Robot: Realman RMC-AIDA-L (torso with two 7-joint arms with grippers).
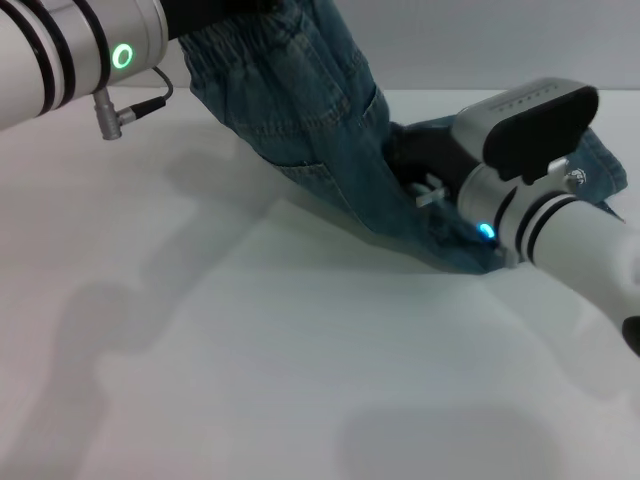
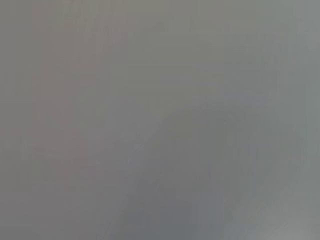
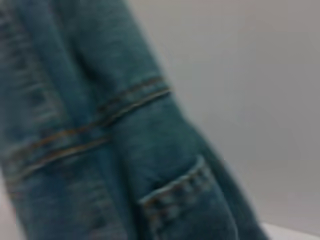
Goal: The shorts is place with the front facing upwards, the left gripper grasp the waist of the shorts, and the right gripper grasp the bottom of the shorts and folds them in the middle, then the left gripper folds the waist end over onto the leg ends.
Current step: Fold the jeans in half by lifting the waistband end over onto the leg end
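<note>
The blue-green denim shorts (image 1: pixel 310 110) hang stretched in a slope from the upper left down to the table on the right. The green-lit left gripper (image 1: pixel 235 12) is at the picture's top edge, shut on the ruffled waist (image 1: pixel 245 45) and holding it high. Low on the right, the blue-lit right gripper (image 1: pixel 415 165) is buried in the denim near the bottom of the shorts (image 1: pixel 600 165), which lies on the table. The right wrist view is filled with the shorts (image 3: pixel 100 150), showing orange seams and a stitched pocket edge (image 3: pixel 185 195). The left wrist view shows only a grey surface.
The white table (image 1: pixel 250 350) stretches in front of and to the left of the shorts, marked with the arms' shadows. A grey cable and plug (image 1: pixel 125 110) hang under the left arm. A pale wall stands behind.
</note>
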